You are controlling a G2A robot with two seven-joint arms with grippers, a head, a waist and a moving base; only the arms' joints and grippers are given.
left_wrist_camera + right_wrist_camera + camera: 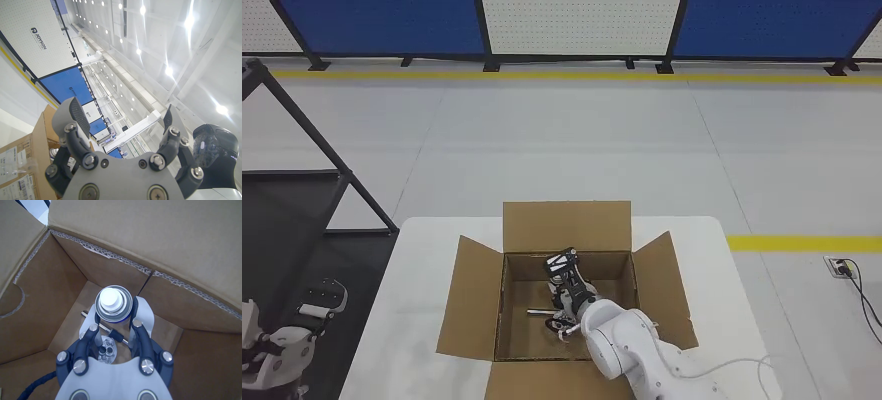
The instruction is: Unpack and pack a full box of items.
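An open cardboard box (567, 228) stands on the white table (402, 300). My right gripper (115, 308) is down inside the box (170, 237), shut on a spray can (112, 300) with a silver top, white nozzle and blue body, held upright. In the top view the right gripper (567, 295) is near the box's middle. On the box floor under it lie a metal rod with a black grip (115, 333) and a round metal part (107, 351). My left gripper (122, 109) points up at the ceiling, open and empty, off past the table's left edge.
The box's four flaps are folded outward, covering table around it. Bare table strips remain left and right of the flaps. A black frame (302, 130) stands off the table's left. The left arm (317, 300) sits low beyond the table's left edge.
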